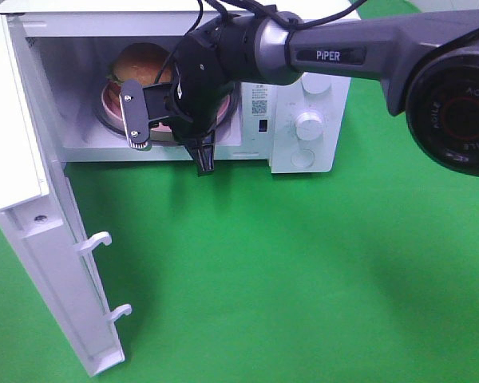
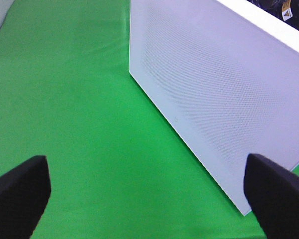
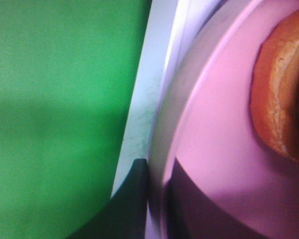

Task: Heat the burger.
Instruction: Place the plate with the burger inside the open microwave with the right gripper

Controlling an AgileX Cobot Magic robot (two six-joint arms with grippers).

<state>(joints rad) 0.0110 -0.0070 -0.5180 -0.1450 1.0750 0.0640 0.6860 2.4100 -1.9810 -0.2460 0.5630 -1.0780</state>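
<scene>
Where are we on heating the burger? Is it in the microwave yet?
Done: the door is open and the burger, on its pink plate, is inside the microwave. In hand: the right hand is pinched on the plate's rim; the left hand is open by the door's outer face. Left: let go, pull the arm out, shut the door, set the dials.

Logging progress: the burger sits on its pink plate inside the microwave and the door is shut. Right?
No: the door stands wide open, as the exterior high view shows. The burger does sit on its pink plate inside the microwave.
</scene>
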